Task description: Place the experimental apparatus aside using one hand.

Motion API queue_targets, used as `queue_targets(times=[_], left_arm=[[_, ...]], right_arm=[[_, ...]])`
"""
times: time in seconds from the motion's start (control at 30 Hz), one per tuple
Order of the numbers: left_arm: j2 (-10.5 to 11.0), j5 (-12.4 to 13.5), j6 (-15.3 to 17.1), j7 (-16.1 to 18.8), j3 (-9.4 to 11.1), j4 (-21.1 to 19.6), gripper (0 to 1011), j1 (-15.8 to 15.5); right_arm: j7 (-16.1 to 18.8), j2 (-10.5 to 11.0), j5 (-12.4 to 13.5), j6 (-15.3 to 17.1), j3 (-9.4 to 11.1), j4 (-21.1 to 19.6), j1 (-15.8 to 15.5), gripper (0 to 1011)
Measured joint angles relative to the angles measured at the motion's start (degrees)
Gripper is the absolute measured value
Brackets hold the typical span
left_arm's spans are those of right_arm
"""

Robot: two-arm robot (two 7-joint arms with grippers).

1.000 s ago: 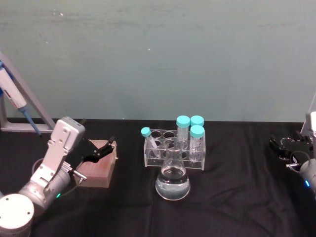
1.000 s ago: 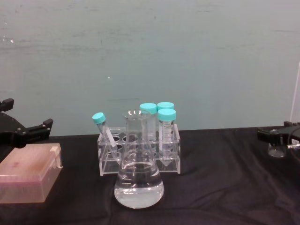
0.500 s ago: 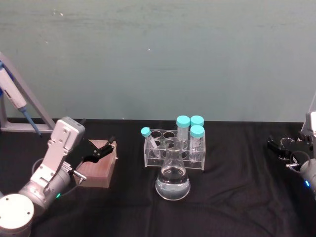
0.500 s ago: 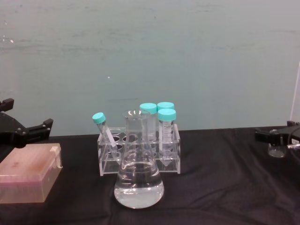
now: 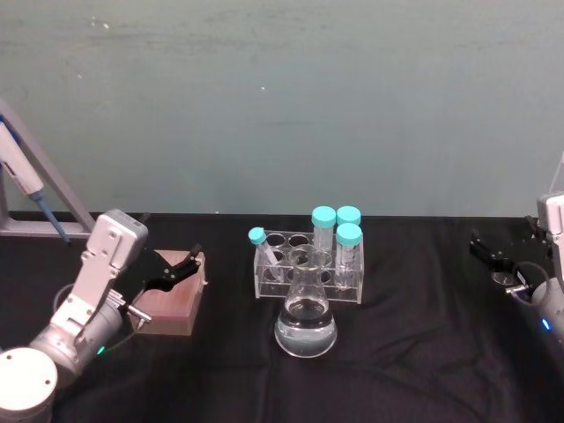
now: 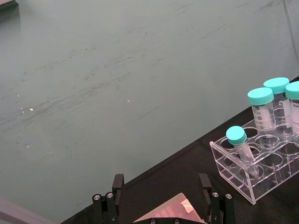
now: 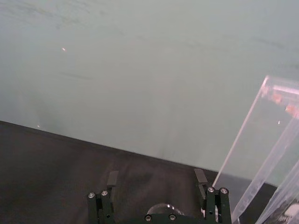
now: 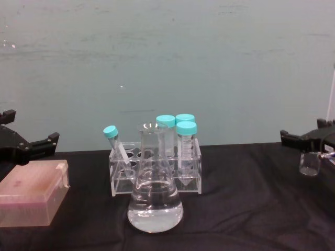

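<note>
A large conical flask (image 5: 305,328) (image 8: 155,196) holding clear liquid stands mid-table, in front of a clear tube rack (image 5: 307,267) (image 8: 156,170) (image 6: 261,170) with teal-capped tubes. At the far right a small glass beaker (image 8: 309,163) (image 7: 163,208) stands on the black cloth. My right gripper (image 5: 500,249) (image 8: 302,135) (image 7: 156,179) hovers just above the beaker, open, its fingers apart and holding nothing. A clear acrylic stand (image 7: 261,149) rises behind it. My left gripper (image 5: 179,265) (image 8: 30,132) (image 6: 161,183) is open over a pink box (image 5: 170,305) (image 8: 32,192) at the left.
A grey stand with a blue pipette (image 5: 25,181) leans at the far left against the green wall. Black cloth (image 5: 414,352) covers the table, with open room between the flask and the beaker.
My right gripper has risen and drifted slightly left, opening wider; the beaker stays on the cloth. The left arm, flask and rack have not moved.
</note>
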Motion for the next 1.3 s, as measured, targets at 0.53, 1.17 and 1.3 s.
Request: queue_targets(times=[0.53, 1.17, 1.3], left_arm=[[0.0, 0.0, 0.0, 0.0, 0.0, 0.0, 1000, 0.0], [0.0, 0.0, 0.0, 0.0, 0.0, 0.0, 1000, 0.0], [0.0, 0.0, 0.0, 0.0, 0.0, 0.0, 1000, 0.0]], right_arm=[[6.9, 2.7, 2.0, -1.4, -1.9, -16.1, -7.9, 1000], [18.2, 7.1, 8.5, -2.3, -6.2, -24.8, -12.3, 1000], [21.3, 7.9, 10.1, -2.6, -7.4, -25.7, -12.6, 1000]])
